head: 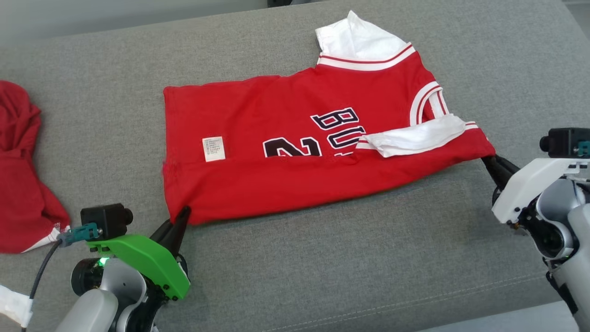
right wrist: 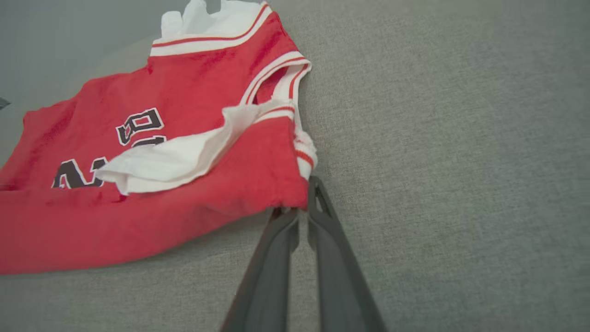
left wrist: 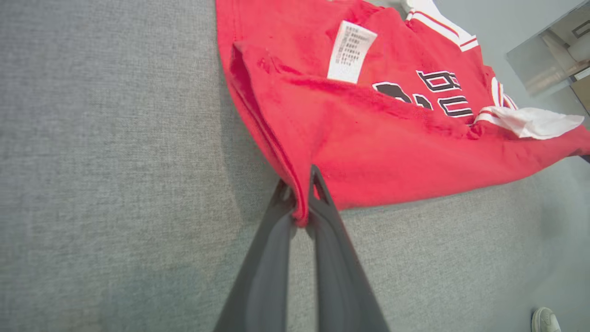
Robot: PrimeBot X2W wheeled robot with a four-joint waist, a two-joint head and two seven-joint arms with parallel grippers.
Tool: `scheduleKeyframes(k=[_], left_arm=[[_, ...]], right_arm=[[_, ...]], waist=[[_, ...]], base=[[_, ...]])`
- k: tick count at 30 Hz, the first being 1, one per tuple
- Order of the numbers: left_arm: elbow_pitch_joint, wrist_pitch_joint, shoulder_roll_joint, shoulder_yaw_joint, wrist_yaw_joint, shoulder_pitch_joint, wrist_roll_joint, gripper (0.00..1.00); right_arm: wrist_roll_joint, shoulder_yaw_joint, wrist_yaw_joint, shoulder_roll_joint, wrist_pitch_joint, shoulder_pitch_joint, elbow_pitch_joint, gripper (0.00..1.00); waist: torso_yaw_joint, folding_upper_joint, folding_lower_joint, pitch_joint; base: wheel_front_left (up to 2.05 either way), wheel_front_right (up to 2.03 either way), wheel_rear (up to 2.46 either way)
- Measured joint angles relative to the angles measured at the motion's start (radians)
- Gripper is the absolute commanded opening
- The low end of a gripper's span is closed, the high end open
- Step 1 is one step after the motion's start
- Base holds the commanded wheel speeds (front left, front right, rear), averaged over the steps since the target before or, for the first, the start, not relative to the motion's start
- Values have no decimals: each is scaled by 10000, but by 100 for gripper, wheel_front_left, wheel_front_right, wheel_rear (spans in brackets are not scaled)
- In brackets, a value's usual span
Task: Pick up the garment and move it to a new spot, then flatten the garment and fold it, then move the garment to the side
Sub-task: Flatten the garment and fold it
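Observation:
The garment [head: 295, 152] is a red jersey with white sleeves, white trim and dark lettering, spread across the grey cushion with its near long edge folded up over the front. A white care label [head: 214, 148] shows on it. My left gripper [head: 180, 216] is shut on the near left corner of the garment [left wrist: 368, 152]; in the left wrist view the red cloth is pinched between the dark fingers [left wrist: 299, 203]. My right gripper [head: 488, 162] is shut on the near right corner, and the right wrist view shows its fingertips [right wrist: 299, 203] closed on the garment's [right wrist: 184, 152] edge.
A second red cloth [head: 20, 175] lies bunched at the left edge of the grey cushion [head: 368, 258]. The cushion's front seam runs along the lower right. In the left wrist view a shoe [left wrist: 546, 320] stands on the floor at the bottom right.

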Motion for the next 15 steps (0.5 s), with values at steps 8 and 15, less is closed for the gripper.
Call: scheduleKeyframes(k=[8,15], left_arm=[[-1964,694,614,94,443,773,-330,0],[-2508,744,759,109,786,1986,-525,0]], right_arm=[[1183,-268,0,-1083,1503,443,-2000,0],[1503,-1139,0,-1737,2974,1739,-2761,0]], waist=[[-42,0,0,-246],[-111,0,0,-370]], base=[[0,0,0],[0,0,0]])
